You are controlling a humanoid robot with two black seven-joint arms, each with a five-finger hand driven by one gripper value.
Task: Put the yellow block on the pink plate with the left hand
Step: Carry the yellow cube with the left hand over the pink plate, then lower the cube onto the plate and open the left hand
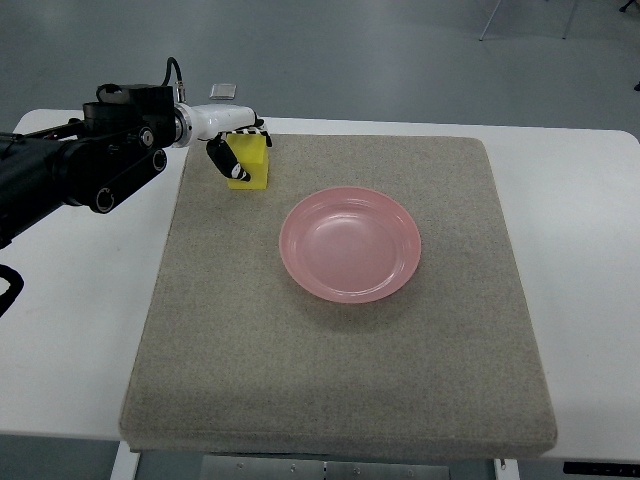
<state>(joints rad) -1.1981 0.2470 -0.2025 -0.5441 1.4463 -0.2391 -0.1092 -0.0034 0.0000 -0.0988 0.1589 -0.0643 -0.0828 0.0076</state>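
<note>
Left hand (236, 150): fingers curled around the yellow block (250, 163), gripping it.
Yellow block: at the grey mat's (340, 380) far-left corner, apart from the pink plate (350, 243).
Pink plate: mid-mat.

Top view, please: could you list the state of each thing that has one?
Yellow block: on the mat, outside the plate, fingers around it.
Pink plate: upright, empty.
Left robot hand: closed on the yellow block.
Grey mat: flat on the table.
</note>
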